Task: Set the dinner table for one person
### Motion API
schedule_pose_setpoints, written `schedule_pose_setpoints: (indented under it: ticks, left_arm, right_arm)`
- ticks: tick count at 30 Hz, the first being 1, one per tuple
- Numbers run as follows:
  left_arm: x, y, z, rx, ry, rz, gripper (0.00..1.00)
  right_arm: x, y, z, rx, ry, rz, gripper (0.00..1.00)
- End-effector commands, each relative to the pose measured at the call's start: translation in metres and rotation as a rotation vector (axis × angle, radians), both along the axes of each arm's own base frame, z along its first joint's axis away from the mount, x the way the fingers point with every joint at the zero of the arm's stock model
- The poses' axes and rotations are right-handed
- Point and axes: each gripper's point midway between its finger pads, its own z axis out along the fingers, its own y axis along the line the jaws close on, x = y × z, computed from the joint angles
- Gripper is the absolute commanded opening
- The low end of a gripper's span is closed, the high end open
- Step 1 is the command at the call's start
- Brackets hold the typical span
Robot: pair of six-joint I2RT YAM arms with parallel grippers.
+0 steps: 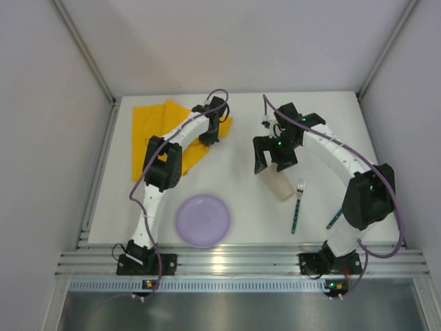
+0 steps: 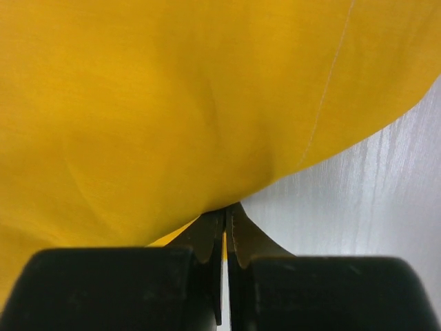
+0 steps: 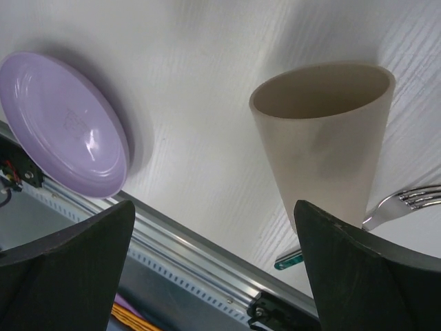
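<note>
Left claw (image 2: pixel 225 222) pinches the yellow cloth (image 2: pixel 172 103); right claw (image 3: pixel 213 269) stands wide open over the cup (image 3: pixel 324 138).

The matte white dinner table (image 1: pixel 331 117) lies flat between pale grey walls, with a ribbed aluminium rail (image 1: pixel 241 261) along its near edge. The cloth is thin and soft, at the table's far left. The 2 left fingers are pressed together on its edge. The beige cup is smooth and conical; a glossy round purple plate (image 1: pixel 202 220) and a metal fork (image 1: pixel 297 205) lie near it. The right fingers hold nothing.
</note>
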Motion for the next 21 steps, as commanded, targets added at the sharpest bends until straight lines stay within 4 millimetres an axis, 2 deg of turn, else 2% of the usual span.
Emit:
schedule_pose_setpoints:
  ticks: [1,2,3,5,6,7,8,10,11,12,13,14,15,16,17,18,19,20,21]
  left_arm:
    - [-0.012,-0.021,0.001,-0.061,0.067,-0.019,0.00]
    - [-0.014,-0.043,0.012,-0.096,0.047,-0.050,0.00]
    - [-0.007,-0.066,0.036,-0.154,-0.003,-0.076,0.00]
    - [-0.023,-0.127,0.055,-0.312,0.013,-0.172,0.00]
    - [-0.025,-0.160,0.079,-0.422,-0.013,-0.234,0.00]
    - [-0.034,-0.184,0.086,-0.498,-0.002,-0.272,0.00]
    - [-0.062,-0.223,0.098,-0.611,0.049,-0.380,0.00]
    - [-0.084,-0.257,0.117,-0.701,0.041,-0.496,0.00]
    - [-0.107,-0.276,0.128,-0.756,0.072,-0.577,0.00]
    - [-0.115,-0.279,0.138,-0.774,0.066,-0.609,0.00]
    - [-0.119,-0.284,0.148,-0.796,0.047,-0.644,0.33]
    - [-0.129,-0.286,0.150,-0.817,0.065,-0.672,0.73]
    - [-0.131,-0.283,0.175,-0.836,0.014,-0.690,0.98]
    - [-0.129,-0.281,0.187,-0.841,-0.034,-0.701,0.99]
    - [-0.131,-0.273,0.184,-0.819,-0.037,-0.686,0.98]
    - [-0.123,-0.260,0.205,-0.777,-0.125,-0.648,0.99]
    - [-0.114,-0.245,0.210,-0.748,-0.153,-0.600,0.98]
    - [-0.108,-0.230,0.204,-0.707,-0.161,-0.545,0.98]
    - [-0.097,-0.206,0.221,-0.659,-0.234,-0.467,0.99]
  right_arm:
    - [0.005,-0.007,0.019,0.019,-0.080,-0.012,1.00]
    - [0.006,-0.010,0.018,0.008,-0.083,-0.019,1.00]
    - [0.008,-0.013,0.018,0.001,-0.089,-0.032,1.00]
    - [0.011,-0.022,0.015,-0.031,-0.088,-0.057,1.00]
    - [0.014,-0.030,0.014,-0.046,-0.089,-0.083,1.00]
    - [0.015,-0.037,0.012,-0.064,-0.086,-0.107,1.00]
    - [0.015,-0.043,0.009,-0.073,-0.080,-0.126,1.00]
    - [0.019,-0.058,0.007,-0.085,-0.073,-0.184,1.00]
    - [0.018,-0.063,0.006,-0.089,-0.069,-0.198,1.00]
    - [0.020,-0.070,0.005,-0.096,-0.068,-0.225,1.00]
    - [0.021,-0.074,0.007,-0.100,-0.076,-0.236,1.00]
    - [0.021,-0.077,0.006,-0.106,-0.077,-0.244,0.99]
    - [0.021,-0.078,0.007,-0.110,-0.081,-0.248,1.00]
    - [0.022,-0.078,0.007,-0.110,-0.085,-0.253,1.00]
    - [0.025,-0.075,0.010,-0.097,-0.091,-0.257,1.00]
    - [0.029,-0.073,0.010,-0.085,-0.091,-0.262,1.00]
    - [0.032,-0.068,0.013,-0.062,-0.087,-0.258,1.00]
    - [0.041,-0.062,0.023,-0.033,-0.114,-0.258,1.00]
    - [0.047,-0.058,0.028,-0.013,-0.120,-0.261,1.00]
